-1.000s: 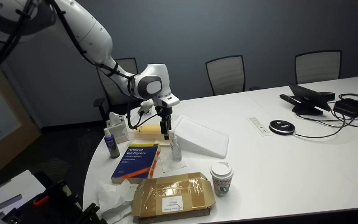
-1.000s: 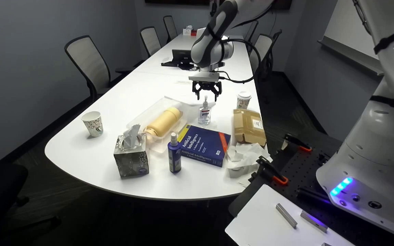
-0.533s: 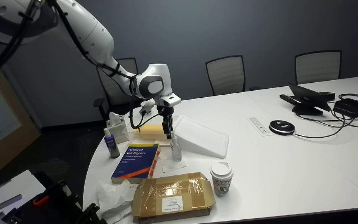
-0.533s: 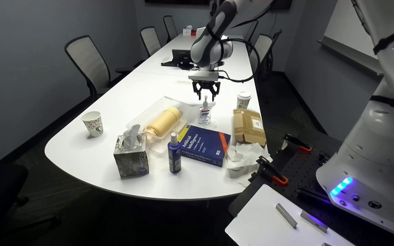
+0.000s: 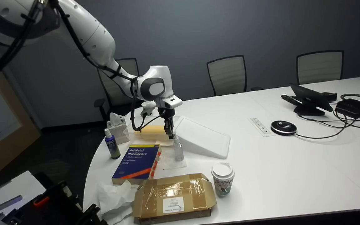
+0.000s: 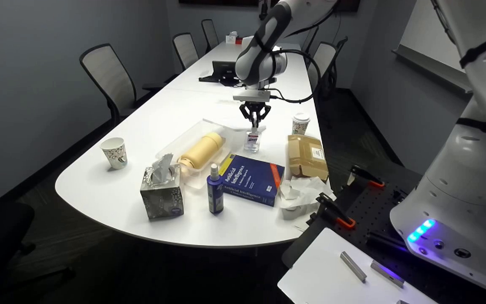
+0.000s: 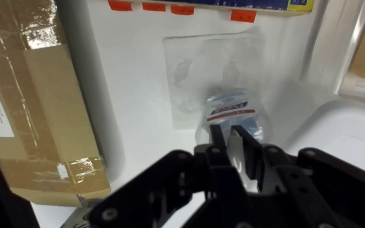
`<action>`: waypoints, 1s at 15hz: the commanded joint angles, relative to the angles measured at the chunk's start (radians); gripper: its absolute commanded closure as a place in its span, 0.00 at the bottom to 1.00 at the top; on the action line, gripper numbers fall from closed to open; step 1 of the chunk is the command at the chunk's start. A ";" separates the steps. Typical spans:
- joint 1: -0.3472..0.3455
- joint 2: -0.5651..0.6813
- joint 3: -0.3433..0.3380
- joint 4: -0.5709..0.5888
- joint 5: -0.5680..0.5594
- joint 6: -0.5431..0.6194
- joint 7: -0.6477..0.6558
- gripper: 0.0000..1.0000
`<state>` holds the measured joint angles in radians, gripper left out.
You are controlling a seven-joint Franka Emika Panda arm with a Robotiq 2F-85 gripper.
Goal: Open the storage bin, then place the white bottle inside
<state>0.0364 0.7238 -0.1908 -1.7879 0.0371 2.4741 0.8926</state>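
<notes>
The white bottle [image 7: 235, 152], see-through with a white pump top and a red-and-blue label, stands on a thin sheet in both exterior views. My gripper [image 7: 226, 128] is shut around its pump from above; both fingers lie close against it. The same gripper [image 6: 255, 125] covers the pump in an exterior view. To its left sits the storage bin [image 6: 178, 140], clear and uncovered, with a yellow bottle [image 6: 203, 152] lying inside. A white lid [image 5: 202, 134] rests aslant beside the bin, one end raised. In the wrist view the pump's tip is partly hidden by the fingers.
A blue textbook [image 5: 137, 162], a brown cardboard package [image 5: 173, 200] and a lidded paper cup [image 5: 222, 179] surround the bottle. Nearer the rounded table end are a tissue box [image 6: 163, 190], a blue spray bottle [image 6: 215, 190] and a patterned cup [image 6: 114, 153].
The gripper's jaws, wide apart above the pump before, have come together on it. The bottle has shifted slightly and the sheet under it has turned a little.
</notes>
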 commanded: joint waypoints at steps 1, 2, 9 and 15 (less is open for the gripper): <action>0.020 0.002 -0.022 0.015 -0.023 -0.017 -0.001 0.96; 0.021 0.004 -0.023 0.022 -0.031 -0.022 -0.003 0.99; 0.057 -0.021 -0.053 0.063 -0.115 -0.065 0.008 0.98; 0.088 -0.086 -0.063 0.142 -0.206 -0.313 -0.018 0.98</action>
<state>0.1085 0.6952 -0.2552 -1.6678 -0.1332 2.2999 0.8927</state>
